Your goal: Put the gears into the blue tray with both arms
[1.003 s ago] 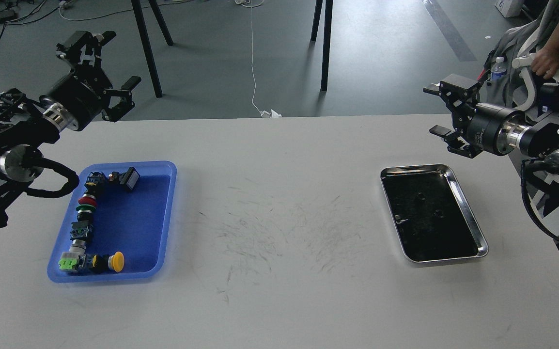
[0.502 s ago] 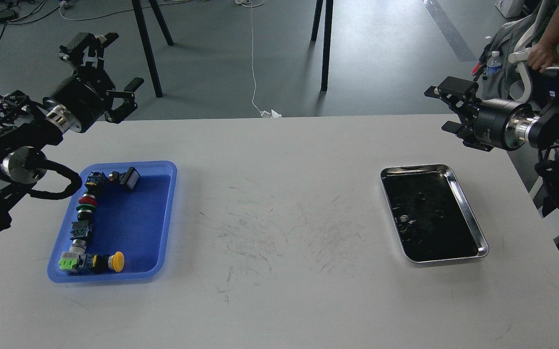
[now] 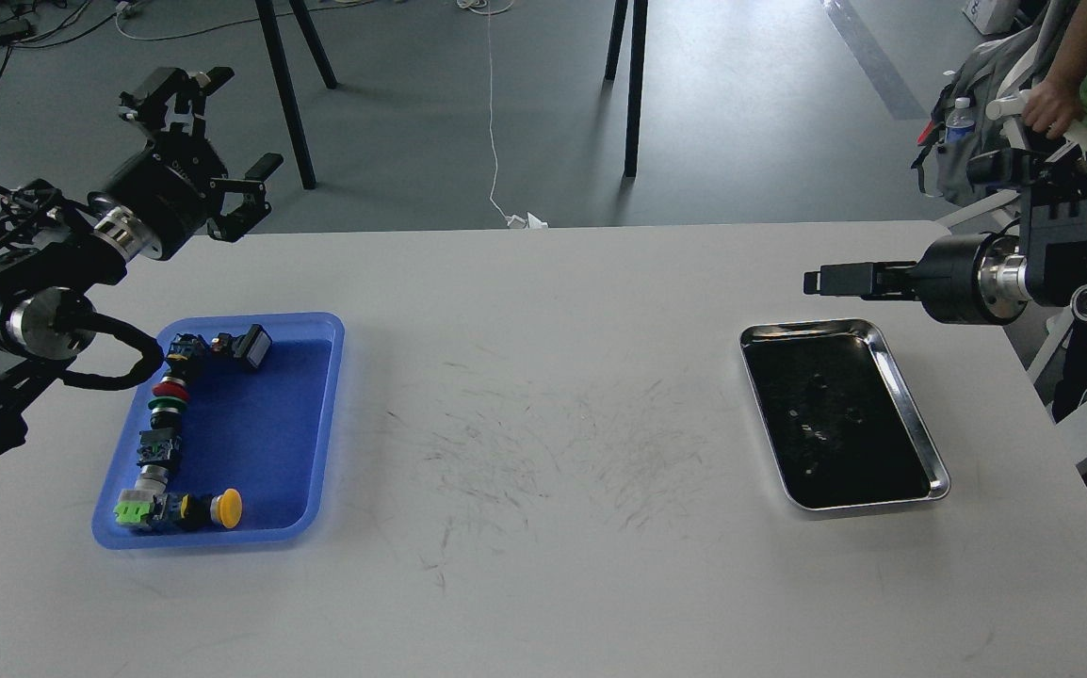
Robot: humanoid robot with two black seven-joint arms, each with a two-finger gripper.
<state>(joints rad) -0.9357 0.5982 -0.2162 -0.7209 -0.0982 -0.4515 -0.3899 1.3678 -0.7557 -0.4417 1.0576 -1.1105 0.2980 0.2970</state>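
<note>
Moved since earlier: in the head view the right pincer (image 3: 821, 281) has rolled about its own axis, so that where two spread fingers showed a second ago only one thin dark bar now points toward 9 o'clock; it has come down slightly and reached a little further toward 9 o'clock. The left pincer (image 3: 209, 141) has crept slightly toward 4 o'clock. Both trays lie as they did.

Head view, gears: two faint dark round marks on the black floor of the steel tray (image 3: 901, 386) at about 3 o'clock on the bench (image 3: 543, 565); one gear (image 3: 819, 382) nearer the far end, the other gear (image 3: 852, 412) just toward 5 o'clock of it. They are hard to tell from the dark bottom and its glints.

Head view, blue tray: the blue tray (image 3: 317, 424) sits at 9 o'clock, holding a row of push-button switches (image 3: 167, 405) along its left side; I see no gear in it.

Progress: by my reading nothing is done yet; both gears remain to be picked and carried across.

Left pincer: fingers spread wide, holding nothing, hanging above the far left bench edge, well apart from the blue tray.

Right pincer: seen edge-on, so I cannot tell its opening; it touches nothing and hovers just beyond the steel tray's far rim.
</note>
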